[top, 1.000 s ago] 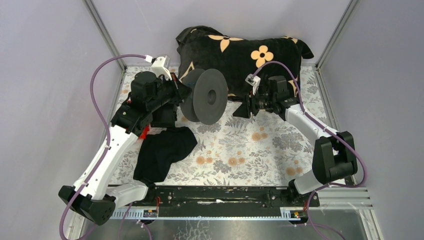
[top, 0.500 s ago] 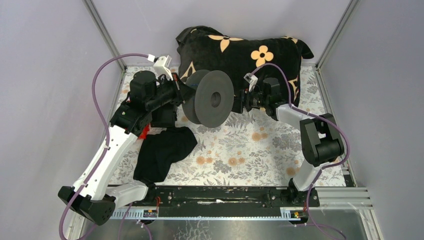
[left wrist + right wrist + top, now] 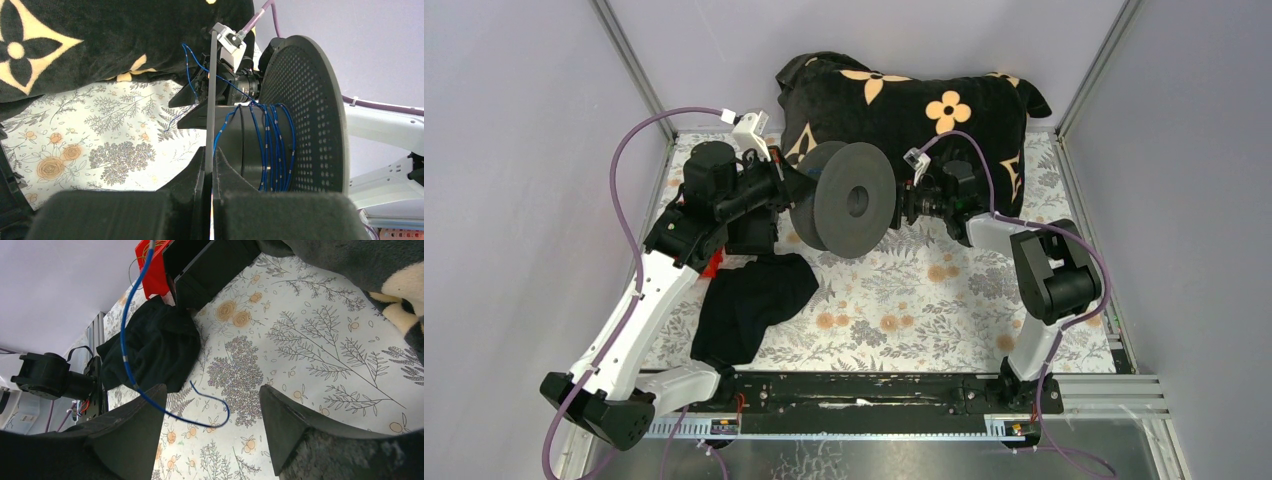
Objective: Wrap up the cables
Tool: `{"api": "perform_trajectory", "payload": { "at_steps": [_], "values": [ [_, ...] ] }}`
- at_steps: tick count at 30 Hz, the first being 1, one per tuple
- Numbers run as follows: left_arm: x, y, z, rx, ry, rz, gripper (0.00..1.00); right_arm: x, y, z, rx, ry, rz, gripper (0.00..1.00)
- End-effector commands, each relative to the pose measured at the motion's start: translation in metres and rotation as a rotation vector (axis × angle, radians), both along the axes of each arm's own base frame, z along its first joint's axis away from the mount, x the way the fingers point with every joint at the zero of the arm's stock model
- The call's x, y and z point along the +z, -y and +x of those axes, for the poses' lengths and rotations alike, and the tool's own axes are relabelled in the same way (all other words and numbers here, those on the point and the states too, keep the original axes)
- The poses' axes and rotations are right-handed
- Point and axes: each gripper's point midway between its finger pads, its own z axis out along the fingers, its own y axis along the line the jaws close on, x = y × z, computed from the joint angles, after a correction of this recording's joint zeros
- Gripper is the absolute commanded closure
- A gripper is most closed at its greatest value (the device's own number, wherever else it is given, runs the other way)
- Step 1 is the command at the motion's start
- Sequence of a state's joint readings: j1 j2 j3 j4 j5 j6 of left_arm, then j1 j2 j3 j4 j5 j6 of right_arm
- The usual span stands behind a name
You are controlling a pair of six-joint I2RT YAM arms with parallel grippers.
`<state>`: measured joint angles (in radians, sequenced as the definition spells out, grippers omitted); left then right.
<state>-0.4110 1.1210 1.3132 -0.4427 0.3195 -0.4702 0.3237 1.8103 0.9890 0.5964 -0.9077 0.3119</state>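
Edges first: pale grey walls point(image 3: 514, 200) close in both sides, and a black plush cushion with orange flower prints point(image 3: 904, 100) fills the far end of the floral-patterned surface point(image 3: 924, 300). A crumpled black cloth point(image 3: 754, 300) lies near-left, with a red box point(image 3: 152, 270) and a dark block just beyond it. The widest bare stretch of print is centre to near-right, up to the black rail point(image 3: 864, 395) at the near edge. My left hand point(image 3: 210, 160) is clamped tight on the thin rim of one flange of the big black disc-shaped spool point(image 3: 854, 200), which is held up in the air, tilted, in front of the cushion. Its lower rim hangs clear of the surface. My right hand point(image 3: 212, 390) sits close beside the spool's other face, fingers spread wide and gripping nothing. The thin blue cables point(image 3: 270, 145) lie in several neat turns round the spool's core, against the perforated flange. One loose strand leads off over the thin flange toward the right hand. There it drops past my left finger and curls in a slack loop between the two, its free end above the print.
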Motion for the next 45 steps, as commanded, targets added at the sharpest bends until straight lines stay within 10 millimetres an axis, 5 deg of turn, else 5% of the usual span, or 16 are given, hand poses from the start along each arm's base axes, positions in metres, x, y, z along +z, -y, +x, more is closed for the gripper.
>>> {"api": "perform_trajectory", "payload": {
  "at_steps": [1, 10, 18, 25, 34, 45],
  "values": [
    [0.052, 0.005, 0.002, -0.021, 0.139, -0.096, 1.00, 0.021, -0.011, 0.002, 0.044, 0.105, 0.046, 0.28],
    [0.048, 0.004, 0.004, -0.016, 0.131, -0.097, 1.00, 0.023, -0.011, -0.003, 0.059, 0.107, 0.055, 0.74],
    [0.045, -0.008, 0.013, 0.070, 0.129, -0.082, 1.00, 0.016, -0.004, -0.008, 0.046, 0.092, -0.008, 0.99],
    [0.039, -0.050, 0.044, 0.328, 0.113, -0.023, 1.00, -0.002, 0.007, -0.032, 0.043, 0.016, -0.120, 1.00],
    [0.031, -0.079, 0.066, 0.516, 0.108, 0.003, 1.00, -0.015, -0.008, -0.107, 0.233, -0.001, -0.237, 1.00],
    [0.020, -0.105, 0.082, 0.660, 0.132, 0.097, 1.00, 0.015, -0.035, -0.198, 0.590, 0.180, -0.309, 1.00]
  ]
}}
